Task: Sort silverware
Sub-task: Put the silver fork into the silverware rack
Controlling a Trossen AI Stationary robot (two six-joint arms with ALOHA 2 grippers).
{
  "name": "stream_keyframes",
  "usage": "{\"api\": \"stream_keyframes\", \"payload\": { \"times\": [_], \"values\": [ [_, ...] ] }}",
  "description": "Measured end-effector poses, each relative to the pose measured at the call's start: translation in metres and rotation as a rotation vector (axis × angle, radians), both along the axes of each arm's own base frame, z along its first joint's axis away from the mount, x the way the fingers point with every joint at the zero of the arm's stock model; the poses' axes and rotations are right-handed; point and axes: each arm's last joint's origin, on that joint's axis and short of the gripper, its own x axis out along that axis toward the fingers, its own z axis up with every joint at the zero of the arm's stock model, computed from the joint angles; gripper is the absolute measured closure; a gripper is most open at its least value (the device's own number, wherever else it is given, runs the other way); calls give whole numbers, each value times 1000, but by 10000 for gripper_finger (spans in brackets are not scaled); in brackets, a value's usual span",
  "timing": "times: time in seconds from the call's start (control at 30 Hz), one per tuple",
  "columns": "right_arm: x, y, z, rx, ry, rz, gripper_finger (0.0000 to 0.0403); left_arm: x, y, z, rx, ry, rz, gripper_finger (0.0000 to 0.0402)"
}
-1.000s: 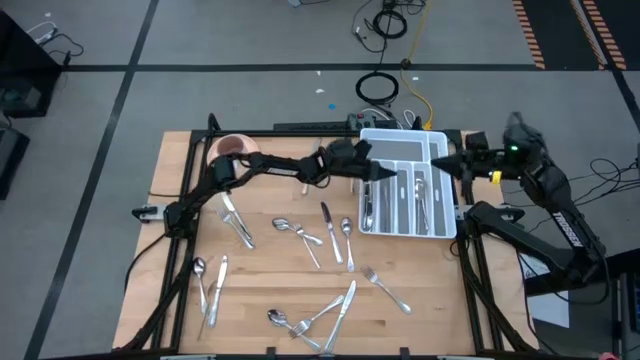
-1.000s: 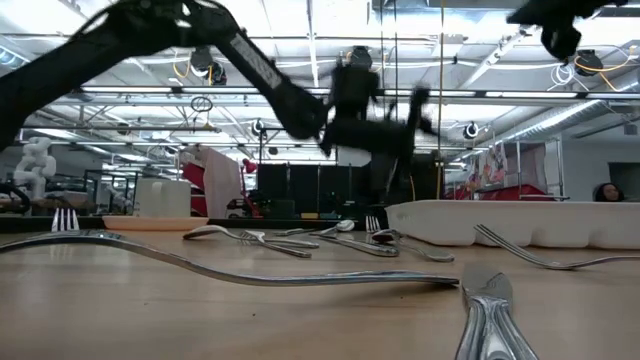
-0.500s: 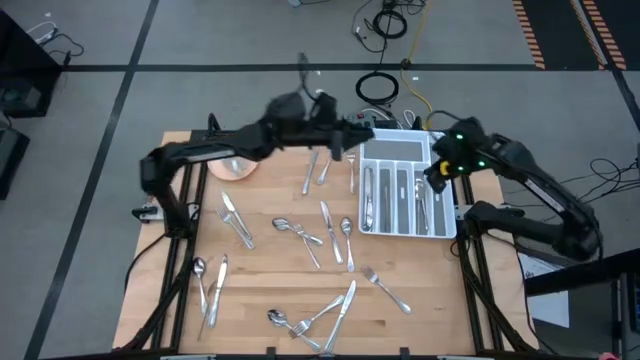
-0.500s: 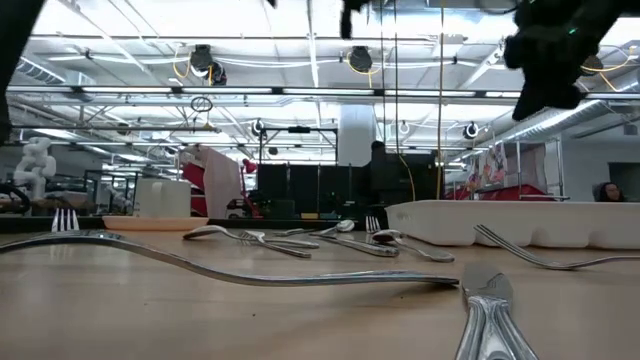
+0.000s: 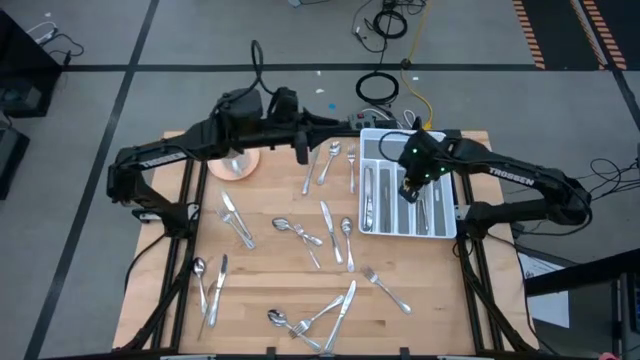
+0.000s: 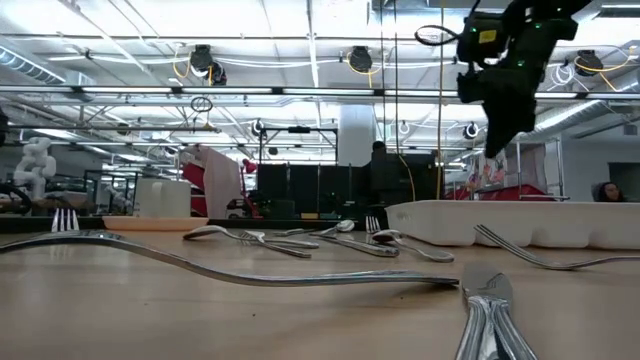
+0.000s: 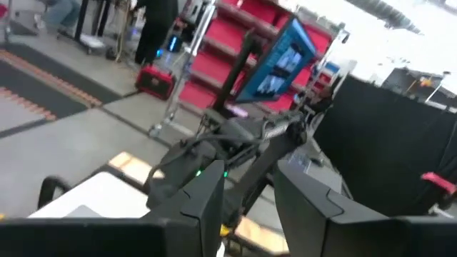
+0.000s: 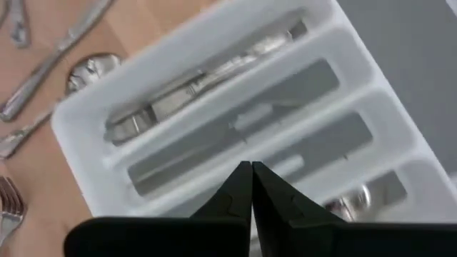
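Pale wooden bench (image 5: 270, 275) with visible grain, framed in black rails, set on a grey floor with coiled cables beyond the far edge. Scattered across the planks, loose silverware (image 5: 330, 236): slim, shiny spoons, forks and knives, some crossed in a heap near the front edge, a knife, a spoon and a fork near the far edge. White plastic tray (image 5: 440, 224) at the right end, split into long narrow compartments, with several pieces already lying lengthwise inside. Pink round saucer (image 5: 238, 166) at the far left, partly under the left arm.

Right gripper (image 5: 413, 188) hovering above the tray's middle compartments, dark jaws pressed together with nothing between them, as seen from the right wrist. Left gripper (image 5: 300, 152) raised above the far edge beside the loose spoon; jaws apart, empty, pointing toward the right arm.
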Motion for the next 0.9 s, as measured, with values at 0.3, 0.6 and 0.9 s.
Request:
{"api": "stream_keyframes", "payload": {
  "times": [0.3, 0.6, 0.9],
  "values": [
    [15, -6, -11, 33, -3, -45, 403, -17, -4, -5, -23, 146, 6, 277],
    [36, -17, -45, 56, 136, -22, 403, -33, -6, -1, 12, 189, 57, 277],
    [48, -24, -65, 60, 182, -15, 403, -36, -7, -2, 20, 210, 59, 277]
  ]
}}
